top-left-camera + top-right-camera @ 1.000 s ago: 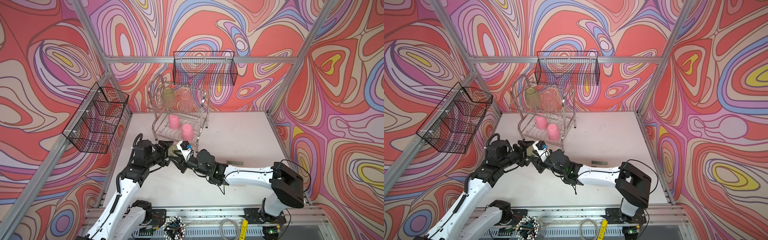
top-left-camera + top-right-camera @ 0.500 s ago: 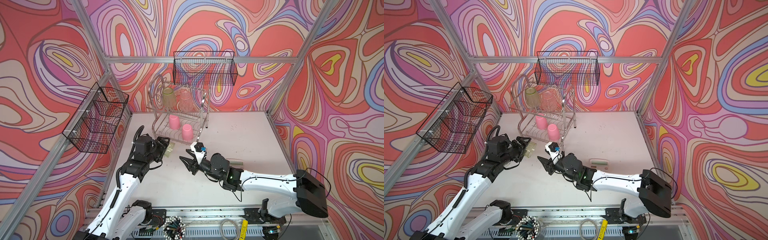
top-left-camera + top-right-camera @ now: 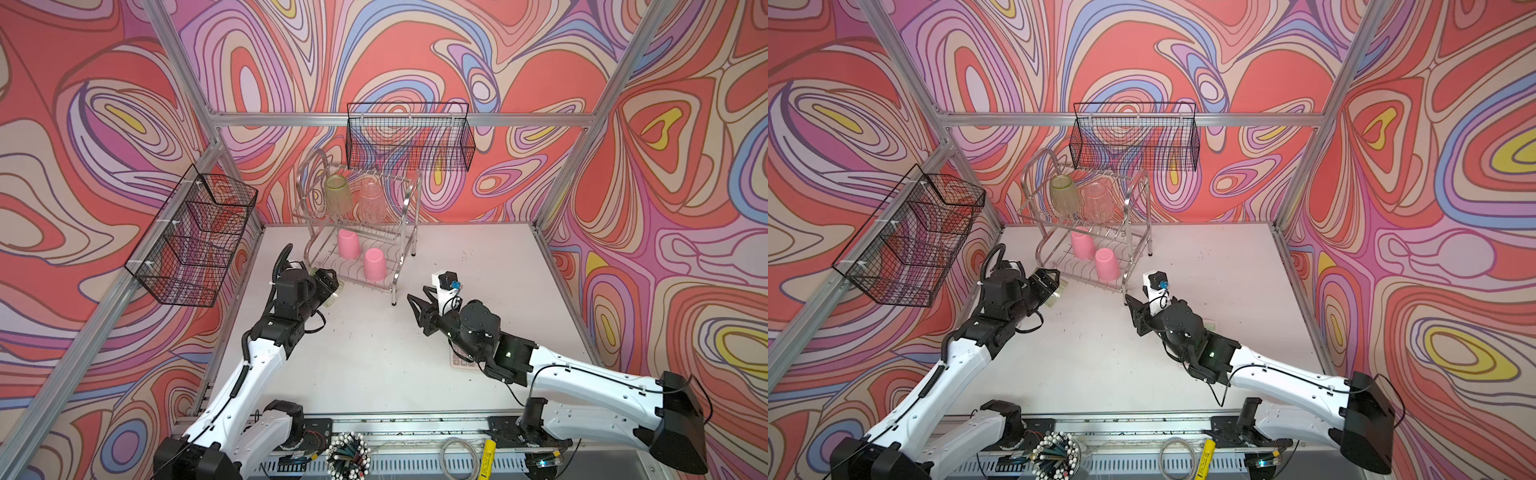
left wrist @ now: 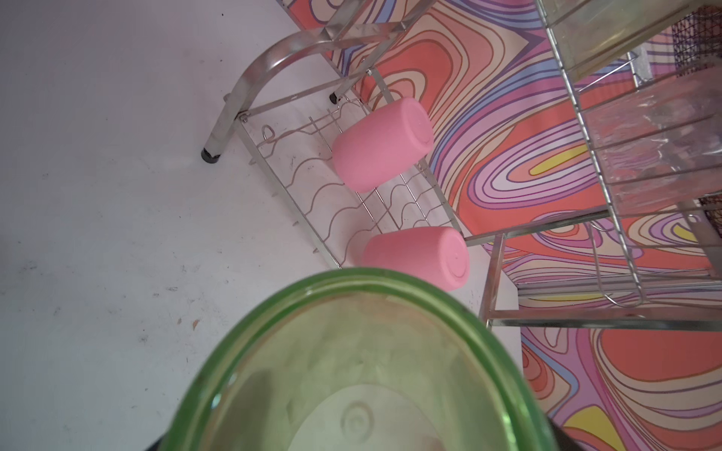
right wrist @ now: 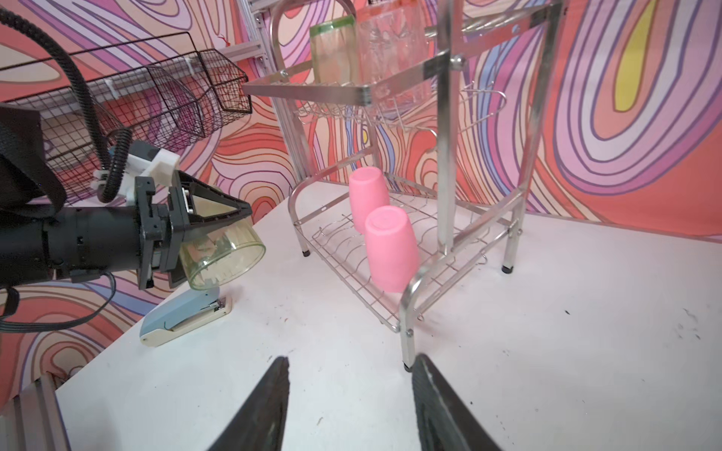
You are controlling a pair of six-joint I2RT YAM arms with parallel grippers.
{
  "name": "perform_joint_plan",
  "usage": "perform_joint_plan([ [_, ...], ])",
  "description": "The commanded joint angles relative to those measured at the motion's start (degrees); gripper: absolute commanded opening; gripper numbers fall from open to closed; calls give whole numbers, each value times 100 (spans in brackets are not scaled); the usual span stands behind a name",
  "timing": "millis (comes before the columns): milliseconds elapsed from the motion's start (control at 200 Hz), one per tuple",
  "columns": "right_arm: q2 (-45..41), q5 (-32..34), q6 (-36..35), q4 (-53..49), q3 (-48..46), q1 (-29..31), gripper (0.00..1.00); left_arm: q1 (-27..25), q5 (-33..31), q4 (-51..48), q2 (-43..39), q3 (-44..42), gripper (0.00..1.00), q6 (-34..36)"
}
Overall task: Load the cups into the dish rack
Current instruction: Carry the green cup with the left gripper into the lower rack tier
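Observation:
The silver dish rack (image 3: pixel 394 286) (image 3: pixel 1124 274) (image 5: pixel 443 187) stands at the back of the table. On its upper tier sit a green cup (image 3: pixel 337 199) and a clear ribbed cup (image 3: pixel 371 203), both upside down. Two pink cups (image 3: pixel 348 244) (image 3: pixel 374 263) (image 4: pixel 381 144) (image 5: pixel 390 250) rest on the lower tier. My left gripper (image 3: pixel 328 282) (image 3: pixel 1046 279) (image 5: pixel 203 242) is shut on another green cup (image 3: pixel 334 296) (image 4: pixel 363 371) (image 5: pixel 222 254), held on its side just left of the rack's front corner. My right gripper (image 3: pixel 417 294) (image 3: pixel 1134 297) (image 5: pixel 351 359) hangs open and empty right of the rack's front leg.
A blue stapler (image 5: pixel 183 316) lies on the table under the held cup. Black wire baskets hang on the back wall (image 3: pixel 409 137) and the left wall (image 3: pixel 195 237). A small flat calculator (image 3: pixel 460 362) lies under the right arm.
Both grippers met at the green cup a second ago. The right gripper has opened and drawn back to the right; the left gripper keeps the cup and has shifted toward the rack.

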Motion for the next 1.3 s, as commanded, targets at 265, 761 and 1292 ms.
perform_joint_plan([
  [265,-608,308,-11,-540,-304,-304,52,-179,-348,1716,824,-201,67,1426],
  [761,-895,299,-247,-411,-548,-597,52,-341,-262,3526,2032,-125,65,3021],
  [1292,-912,84,-199,-246,-838,-999,52,-351,-64,4228,3269,588,67,4081],
])
